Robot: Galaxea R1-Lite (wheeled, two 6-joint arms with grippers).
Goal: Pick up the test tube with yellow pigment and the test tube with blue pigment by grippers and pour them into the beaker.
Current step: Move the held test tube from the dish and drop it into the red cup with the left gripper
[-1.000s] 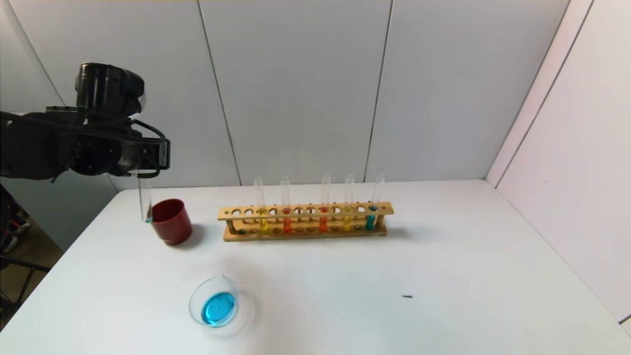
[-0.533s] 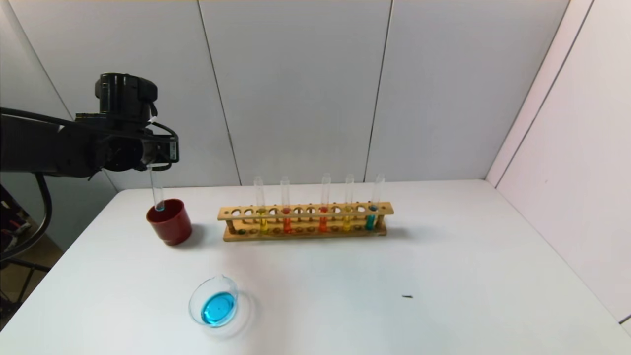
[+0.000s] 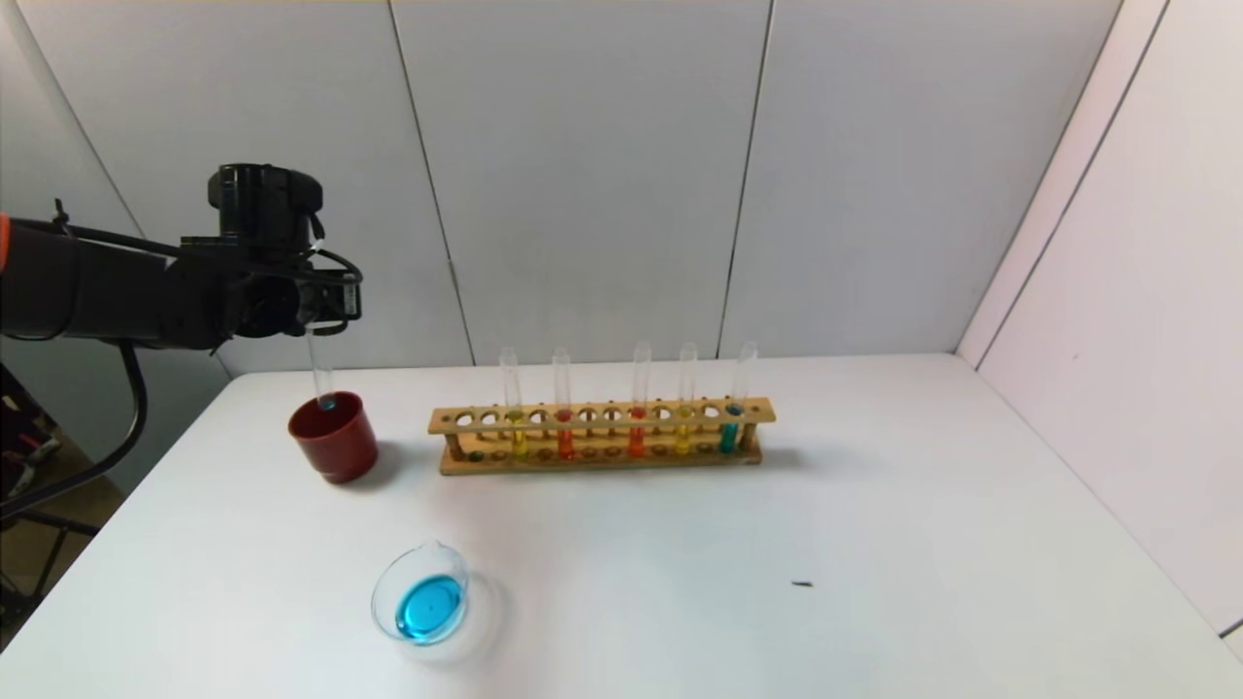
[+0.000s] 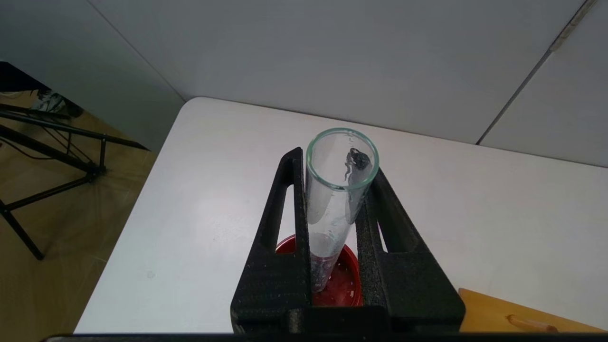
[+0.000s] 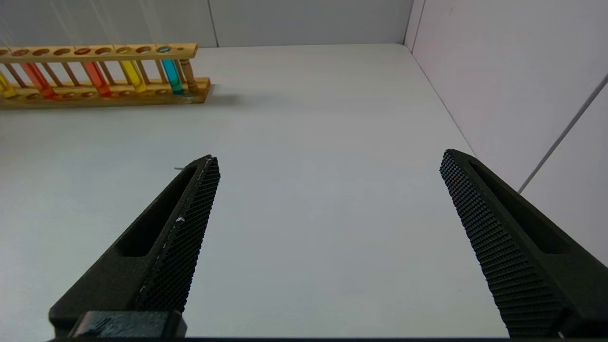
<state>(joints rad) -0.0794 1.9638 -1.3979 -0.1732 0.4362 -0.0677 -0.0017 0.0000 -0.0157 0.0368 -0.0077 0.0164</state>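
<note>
Emptied tube (image 3: 319,374) over red cup (image 3: 333,436)

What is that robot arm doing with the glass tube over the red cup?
The left gripper is holding a nearly empty test tube upright, with its bottom end dipping into the red cup at the back left of the table. The beaker near the front already has blue liquid in it. Five more tubes stand in the wooden rack: two yellow, two orange-red and one blue. The right gripper is open above bare table and holds nothing.
</note>
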